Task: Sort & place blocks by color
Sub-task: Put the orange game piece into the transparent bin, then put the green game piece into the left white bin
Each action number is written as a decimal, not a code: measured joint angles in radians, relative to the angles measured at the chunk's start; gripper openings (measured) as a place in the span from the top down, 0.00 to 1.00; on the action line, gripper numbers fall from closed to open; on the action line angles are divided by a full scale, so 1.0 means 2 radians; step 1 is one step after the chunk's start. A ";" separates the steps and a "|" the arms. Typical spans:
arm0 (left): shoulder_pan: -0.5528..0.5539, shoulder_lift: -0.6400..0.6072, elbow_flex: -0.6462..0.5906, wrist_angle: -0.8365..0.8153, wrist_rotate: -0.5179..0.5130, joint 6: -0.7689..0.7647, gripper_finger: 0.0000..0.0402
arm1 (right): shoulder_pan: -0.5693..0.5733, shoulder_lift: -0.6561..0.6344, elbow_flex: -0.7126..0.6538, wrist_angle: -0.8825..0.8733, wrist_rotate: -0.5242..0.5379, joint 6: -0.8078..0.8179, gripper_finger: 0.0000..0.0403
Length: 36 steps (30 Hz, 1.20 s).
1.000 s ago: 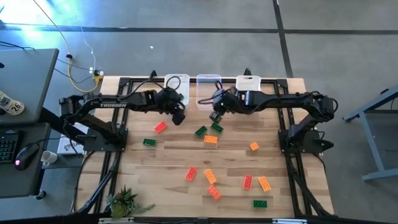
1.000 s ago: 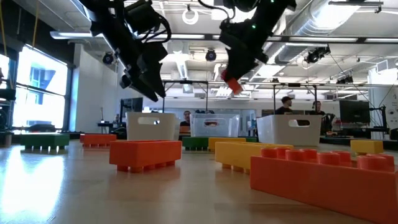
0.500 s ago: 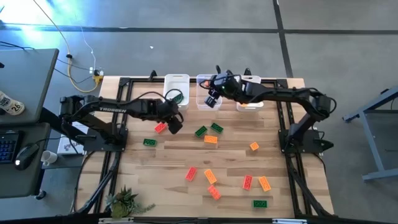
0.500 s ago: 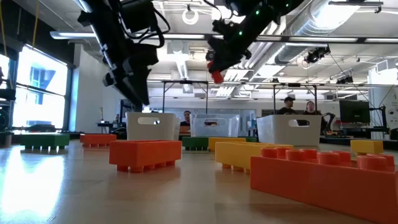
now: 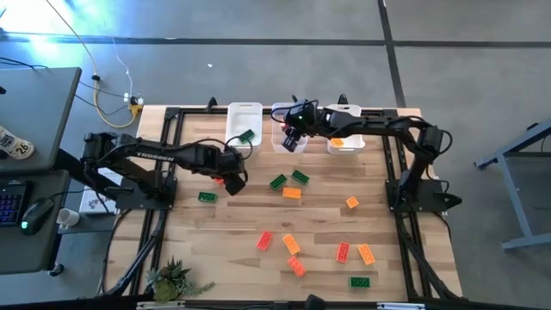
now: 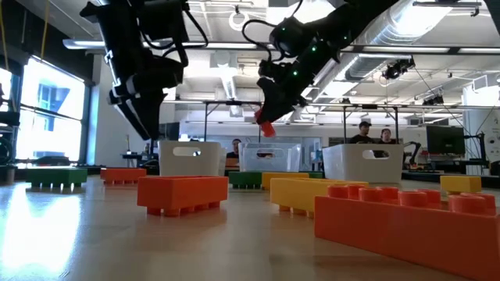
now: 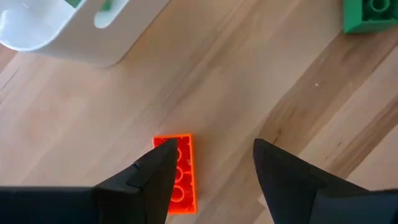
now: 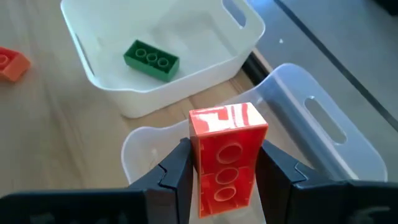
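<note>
Red block (image 8: 226,152), clamped in the right hand (image 8: 224,163), has swung over the middle bin (image 8: 323,134), ready to drop; the left hand (image 7: 211,165), fingers apart, has lowered toward another red block (image 7: 177,176) on the surface (image 7: 249,81).

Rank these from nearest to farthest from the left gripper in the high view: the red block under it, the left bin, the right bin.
From the left gripper:
1. Red block, on the table right at the open fingers.
2. Left bin, at the table's far edge, holding a green block.
3. Right bin, far across, past the right gripper holding its red block.
</note>
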 joint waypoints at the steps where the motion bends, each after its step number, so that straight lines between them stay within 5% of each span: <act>1: -0.002 0.000 0.000 0.000 0.003 0.000 0.51 | 0.000 0.002 0.000 0.000 0.000 0.000 0.72; 5: -0.007 0.000 0.000 -0.004 0.042 0.001 0.51 | 0.000 0.003 0.000 -0.004 0.009 0.003 0.71; 16: -0.007 0.000 0.000 -0.025 0.071 0.015 0.51 | 0.001 0.003 0.000 -0.004 0.050 0.013 0.43; 28: -0.008 0.000 -0.013 -0.073 0.100 -0.006 0.40 | 0.004 0.003 0.023 -0.022 0.045 0.009 0.41; 36: -0.043 0.000 -0.013 -0.115 0.107 0.054 0.39 | 0.018 0.002 0.080 -0.073 0.047 -0.017 0.41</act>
